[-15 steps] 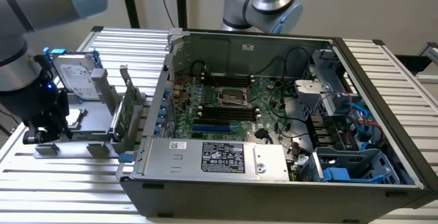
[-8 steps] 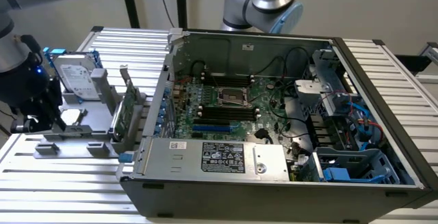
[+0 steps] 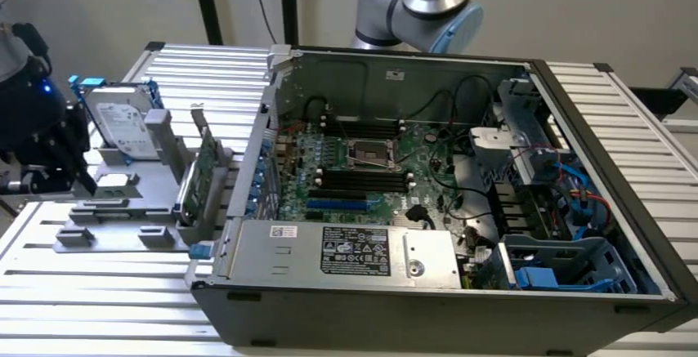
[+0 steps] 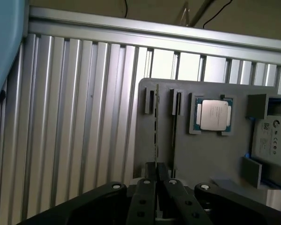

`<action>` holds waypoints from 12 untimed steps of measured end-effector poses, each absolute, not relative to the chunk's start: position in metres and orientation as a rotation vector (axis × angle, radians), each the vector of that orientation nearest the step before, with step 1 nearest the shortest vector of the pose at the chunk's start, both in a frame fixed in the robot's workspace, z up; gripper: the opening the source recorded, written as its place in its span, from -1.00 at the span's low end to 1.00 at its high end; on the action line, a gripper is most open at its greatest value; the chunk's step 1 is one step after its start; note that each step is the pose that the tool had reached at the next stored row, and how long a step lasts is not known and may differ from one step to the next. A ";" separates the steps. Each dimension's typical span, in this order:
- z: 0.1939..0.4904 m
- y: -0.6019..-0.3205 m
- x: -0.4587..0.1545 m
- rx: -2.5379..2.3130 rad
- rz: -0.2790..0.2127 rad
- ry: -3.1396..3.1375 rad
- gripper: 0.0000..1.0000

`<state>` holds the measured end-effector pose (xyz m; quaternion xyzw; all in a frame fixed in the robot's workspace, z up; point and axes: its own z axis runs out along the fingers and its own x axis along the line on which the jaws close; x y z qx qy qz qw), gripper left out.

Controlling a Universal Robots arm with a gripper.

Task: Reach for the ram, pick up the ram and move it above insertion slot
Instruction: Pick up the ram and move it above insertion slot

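The ram (image 4: 155,126) is lifted clear of the gray holder (image 4: 206,159) and its brackets, well apart from the insertion slot (image 3: 365,181) inside the open computer case (image 3: 327,308). The gripper (image 4: 156,169) is pressed together on the near end, pinching the thin board. A processor chip (image 4: 214,115) sits farther along the holder, on the slatted table (image 4: 84,122). Gripped at one end, the stick could pivot or slip free.
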<state>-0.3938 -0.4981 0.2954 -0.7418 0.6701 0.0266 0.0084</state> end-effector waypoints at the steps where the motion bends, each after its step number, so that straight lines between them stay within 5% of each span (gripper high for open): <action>1: 0.300 -0.498 -0.393 -2.318 0.083 2.094 -0.73; 12: 0.350 -0.491 -0.361 -2.318 0.083 2.094 -0.73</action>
